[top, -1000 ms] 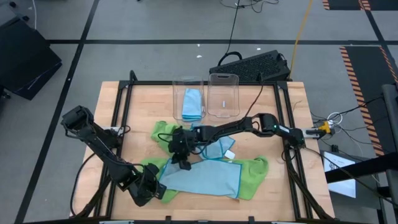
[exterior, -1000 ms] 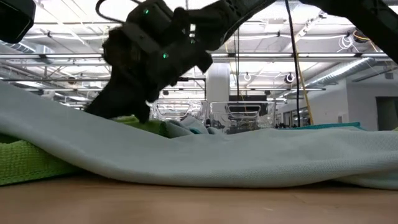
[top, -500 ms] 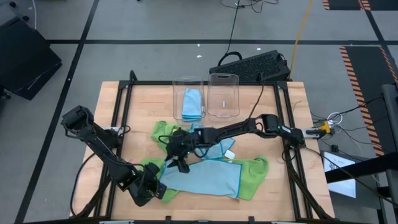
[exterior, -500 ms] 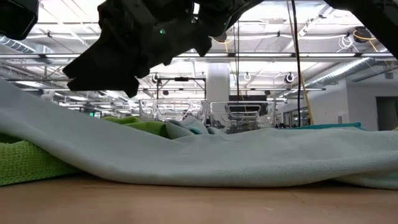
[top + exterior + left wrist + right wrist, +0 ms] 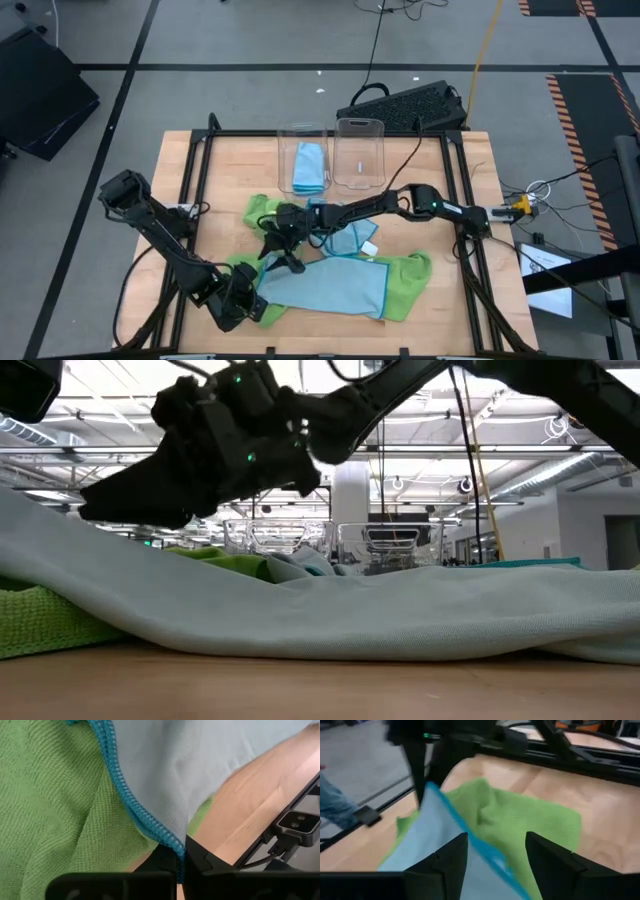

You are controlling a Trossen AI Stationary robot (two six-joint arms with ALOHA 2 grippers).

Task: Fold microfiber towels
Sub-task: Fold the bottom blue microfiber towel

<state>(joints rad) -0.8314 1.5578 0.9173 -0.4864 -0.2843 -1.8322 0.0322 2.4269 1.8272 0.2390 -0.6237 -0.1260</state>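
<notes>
A light blue towel (image 5: 330, 285) lies spread near the table's front edge, over lime green towels (image 5: 412, 275). My left gripper (image 5: 252, 298) is at the towel's near left corner and is shut on it. My right gripper (image 5: 278, 256) hangs open just above the towel's far left corner, touching nothing. The right wrist view shows its open fingers (image 5: 492, 855) over the blue towel's hem (image 5: 445, 805) and a green towel (image 5: 520, 820). In the low view, the right gripper (image 5: 110, 510) is clear above the blue towel (image 5: 350, 610). My left gripper pinches the blue towel's darker hemmed edge (image 5: 172, 842) at the near left corner between its two shut fingers (image 5: 197, 857). The towel runs away from the fingers over a green towel (image 5: 50, 795). I cannot tell whether it holds one layer or several.
Two clear bins stand at the table's far middle. The left bin (image 5: 305, 160) holds a folded blue towel and the right bin (image 5: 360, 155) holds none. Another green towel (image 5: 262, 212) and a small blue cloth (image 5: 352, 240) lie under the right arm. Black rails (image 5: 190, 190) frame the table.
My right gripper has risen off the blue towel's far left part and tipped from pointing down toward level. It has also shifted slightly toward the table's left edge. The towel lies as before.
</notes>
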